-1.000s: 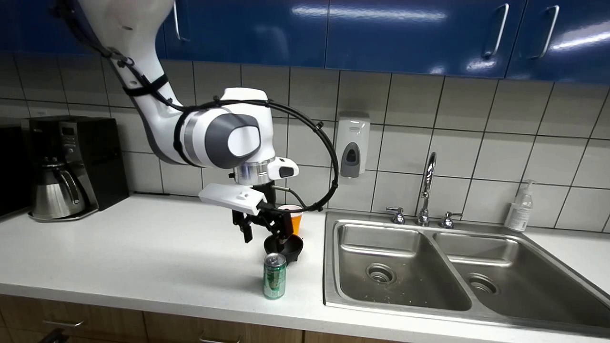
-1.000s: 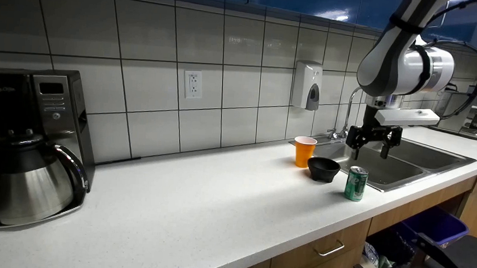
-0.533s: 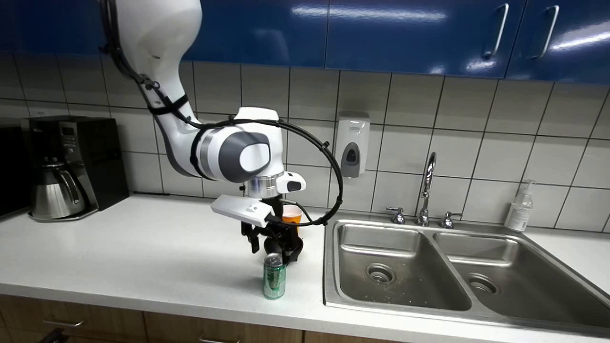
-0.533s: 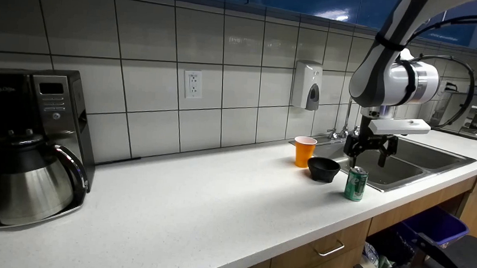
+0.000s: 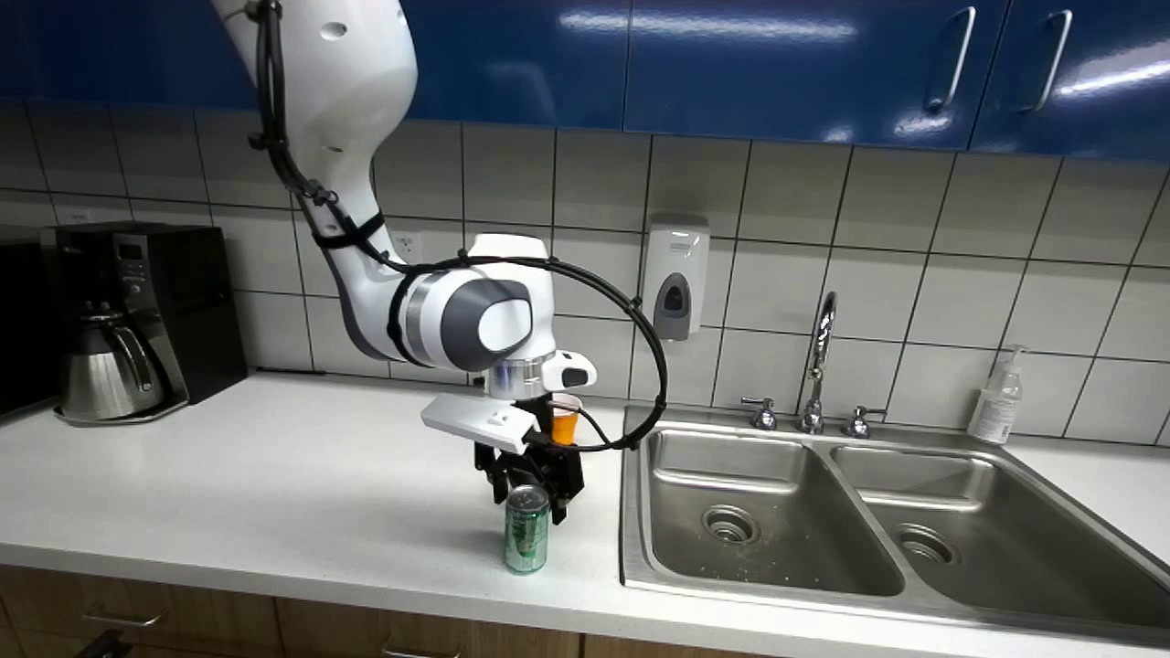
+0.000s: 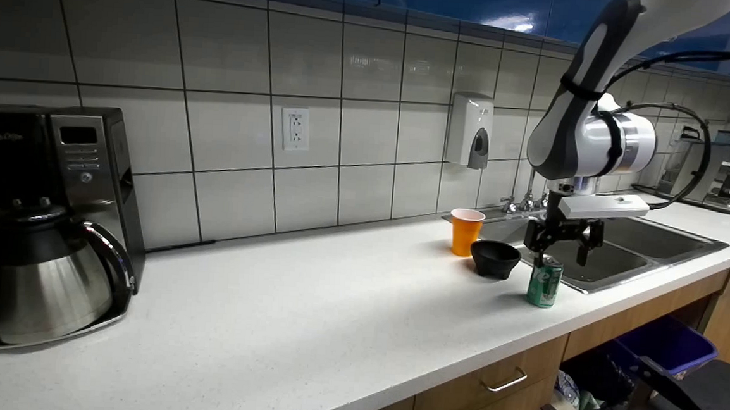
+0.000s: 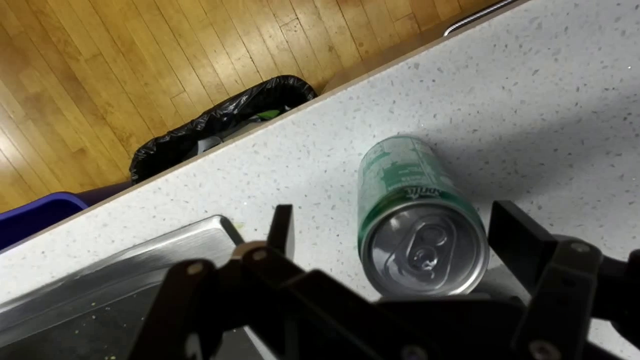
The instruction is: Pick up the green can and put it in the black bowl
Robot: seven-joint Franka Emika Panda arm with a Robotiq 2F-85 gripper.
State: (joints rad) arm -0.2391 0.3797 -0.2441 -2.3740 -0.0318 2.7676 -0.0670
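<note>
The green can (image 5: 526, 535) stands upright on the counter near its front edge. In an exterior view (image 6: 544, 286) it stands beside the black bowl (image 6: 494, 261). The bowl sits upright and nothing shows above its rim. In an exterior view my gripper (image 5: 530, 508) hides most or all of the bowl. My gripper (image 6: 560, 261) is open and points down at about the height of the can's top. In the wrist view the can (image 7: 407, 175) lies between the spread fingers (image 7: 392, 215), close to the right finger, with a wide gap to the left one.
An orange cup (image 6: 466, 234) stands behind the bowl by the wall. A steel sink (image 5: 731, 585) lies to one side of the can. A coffee maker (image 5: 146, 320) stands at the counter's far end. A soap dispenser (image 5: 676, 279) hangs on the wall.
My gripper has moved down and closer to the can, its fingers coming to the height of the can's top. It stays open. The can, bowl and cup have not moved.
</note>
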